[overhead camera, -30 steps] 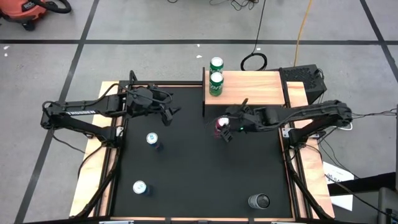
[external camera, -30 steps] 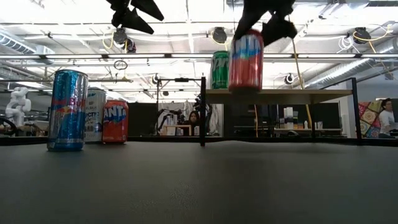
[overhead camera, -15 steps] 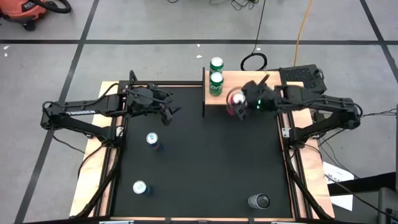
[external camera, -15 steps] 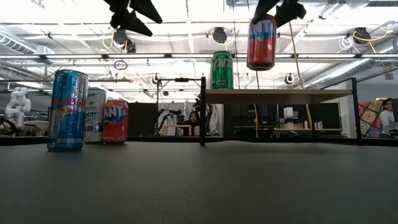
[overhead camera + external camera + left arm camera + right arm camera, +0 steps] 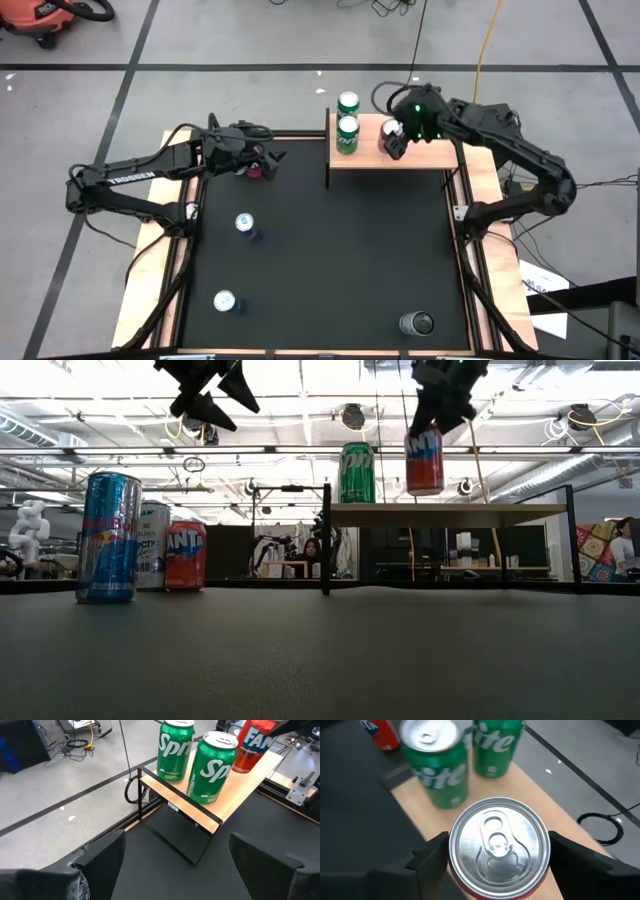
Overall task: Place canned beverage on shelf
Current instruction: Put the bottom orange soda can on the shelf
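Sprite cans crowd shelf beside Fanta can.

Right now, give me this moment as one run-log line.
right gripper: holding red can above shelf, beside two green cans | left gripper: open, empty, waiting | placement: pending

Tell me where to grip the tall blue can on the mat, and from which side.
Grip the tall blue can around its upper side wall, coming straight down. It stands upright with open mat around it; the left gripper, open, hovers nearest.
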